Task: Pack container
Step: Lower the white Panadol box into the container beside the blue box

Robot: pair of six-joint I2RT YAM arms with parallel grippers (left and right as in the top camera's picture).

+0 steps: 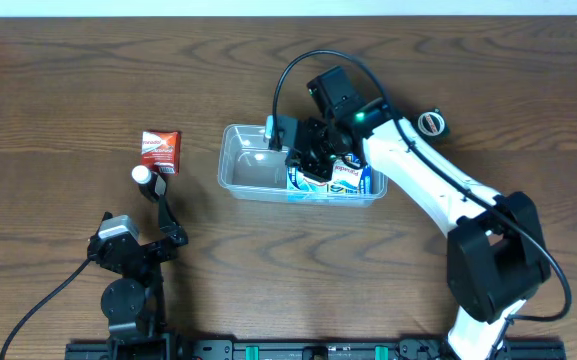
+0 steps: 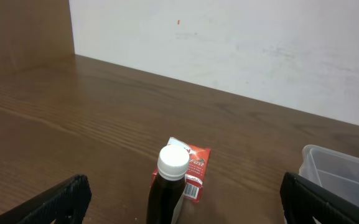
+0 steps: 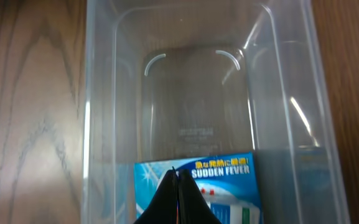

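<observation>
Clear container (image 1: 243, 165) is seen mid-counter (image 1: 68, 80), nearer the far edge than the near one. A blue box (image 1: 353, 183) is laid inside at its right end. Right claw (image 3: 178, 177) is closed tight, tips pressed together above the blue box, nothing gripped. Left claw (image 1: 161, 205) is spread wide toward the near left corner. A white-capped bottle (image 2: 170, 180) and red packet (image 1: 160, 150) are found just ahead of it.

Only thing reading clearly here is the blue box (image 3: 226, 183) sitting in the clear container (image 3: 191, 93): it's showing "SUDDEN FEVER" in white caps, under a line of Japanese characters. The container's floor is carrying a faint embossed mark, unreadable. The red packet (image 2: 195, 167) is showing white lettering, too blurry.
</observation>
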